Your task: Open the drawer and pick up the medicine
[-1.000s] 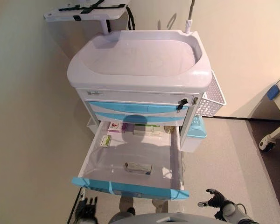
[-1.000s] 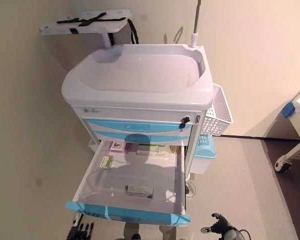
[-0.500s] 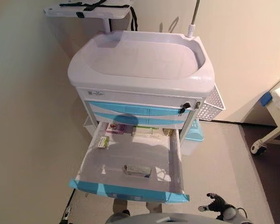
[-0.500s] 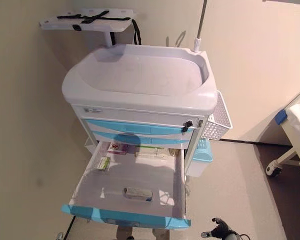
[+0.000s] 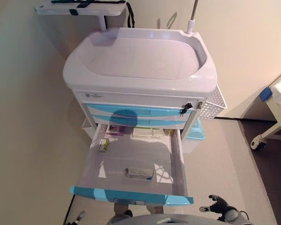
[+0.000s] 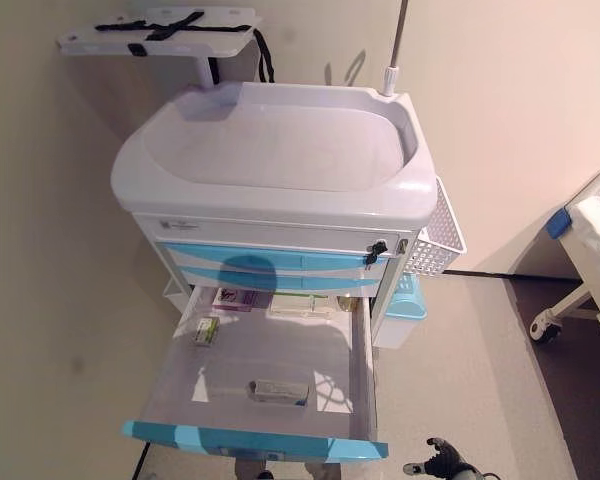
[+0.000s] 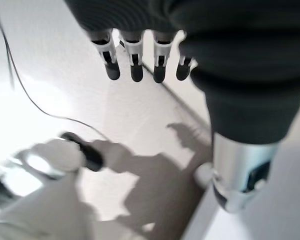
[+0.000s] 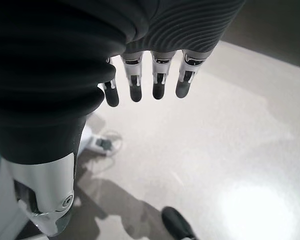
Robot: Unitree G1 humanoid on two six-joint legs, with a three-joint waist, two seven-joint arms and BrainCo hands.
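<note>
The cart's [image 5: 140,79] lowest drawer [image 5: 131,195] stands pulled out, its blue front towards me. A grey-white medicine box [image 5: 139,173] lies near the drawer's front. A small green box [image 5: 103,144] sits at its left side, and a pink box [image 5: 114,130] and a long white box [image 5: 147,132] lie at the back. My right hand [image 5: 220,206] hangs low, right of the drawer front, open and holding nothing, its fingers [image 8: 157,82] over bare floor. My left hand's straight fingers [image 7: 135,60] also hang over the floor with nothing in them.
A white wire basket [image 5: 215,102] hangs on the cart's right side, with a blue bin [image 5: 196,132] below it. A small shelf [image 5: 79,7] sticks out behind the cart. A wheeled bed frame [image 5: 271,126] stands at far right. A wall runs close along the left.
The head camera has shifted, so the whole picture moved. My left hand has dropped out of the right eye view. The drawer and the boxes have stayed as they were.
</note>
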